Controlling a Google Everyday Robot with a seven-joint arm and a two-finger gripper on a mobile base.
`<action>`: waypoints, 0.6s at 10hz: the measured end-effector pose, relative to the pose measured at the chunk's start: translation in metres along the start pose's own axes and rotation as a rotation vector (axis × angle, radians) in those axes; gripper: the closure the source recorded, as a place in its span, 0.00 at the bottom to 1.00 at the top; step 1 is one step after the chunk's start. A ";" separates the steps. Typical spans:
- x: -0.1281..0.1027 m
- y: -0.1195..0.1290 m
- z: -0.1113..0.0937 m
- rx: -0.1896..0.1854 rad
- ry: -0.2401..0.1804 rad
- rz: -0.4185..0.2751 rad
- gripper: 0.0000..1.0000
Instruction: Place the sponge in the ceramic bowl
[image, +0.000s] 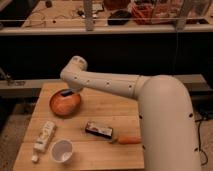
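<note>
The orange-brown ceramic bowl sits at the left rear of the wooden table. A small blue sponge shows at the bowl's far rim, right under the end of my white arm. My gripper hangs there, mostly hidden behind the wrist, just above the bowl's back edge. Whether the sponge is held or resting in the bowl I cannot tell.
A white cup stands at the front left, with a white bottle lying beside it. A dark flat box with a white label and an orange carrot lie mid-front. My bulky arm covers the table's right side.
</note>
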 end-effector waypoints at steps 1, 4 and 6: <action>0.000 0.000 0.001 0.000 -0.001 -0.005 1.00; -0.003 0.000 0.004 0.000 -0.007 -0.024 1.00; -0.004 0.001 0.005 0.000 -0.011 -0.035 1.00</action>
